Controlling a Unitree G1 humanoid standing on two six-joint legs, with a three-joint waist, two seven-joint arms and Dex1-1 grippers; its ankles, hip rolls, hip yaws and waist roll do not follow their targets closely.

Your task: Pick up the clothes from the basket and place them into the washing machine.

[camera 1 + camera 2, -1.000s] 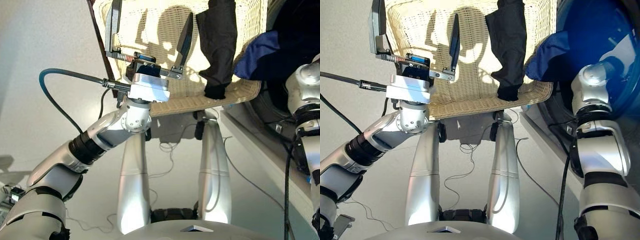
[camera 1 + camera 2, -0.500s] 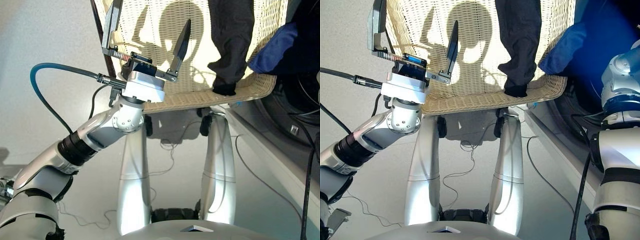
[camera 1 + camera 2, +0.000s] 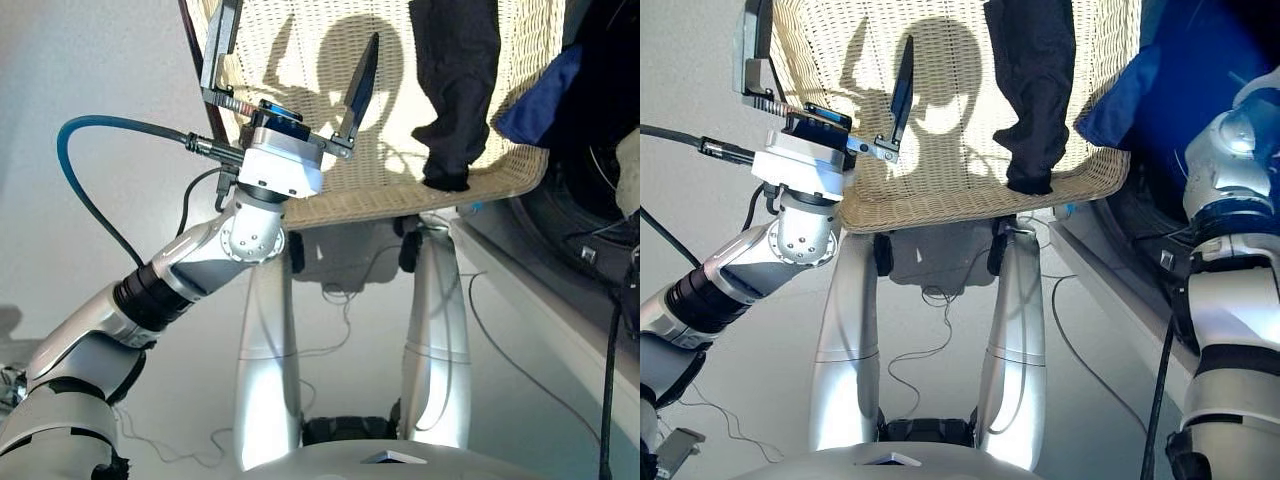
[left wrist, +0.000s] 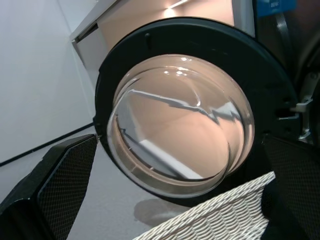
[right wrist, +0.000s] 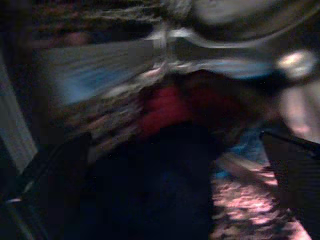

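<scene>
Over pale floor [image 3: 90, 150], wicker basket [image 3: 300, 40].

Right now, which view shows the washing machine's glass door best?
The left wrist view: the round glass door fills the picture, black rim and all, standing open behind the basket edge. Neither eye view shows the door, and the right wrist view is too blurred to tell.

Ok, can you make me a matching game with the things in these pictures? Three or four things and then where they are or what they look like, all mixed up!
Things:
1. black garment
2. navy blue garment
3. left gripper
4. round glass door

Descriptions:
A. open and empty over the basket
B. swung open beyond the basket
C. spilling over the basket's right edge
D. lying in the basket, reaching its near rim

Pairs: 1-D, 2-C, 3-A, 4-B
</scene>
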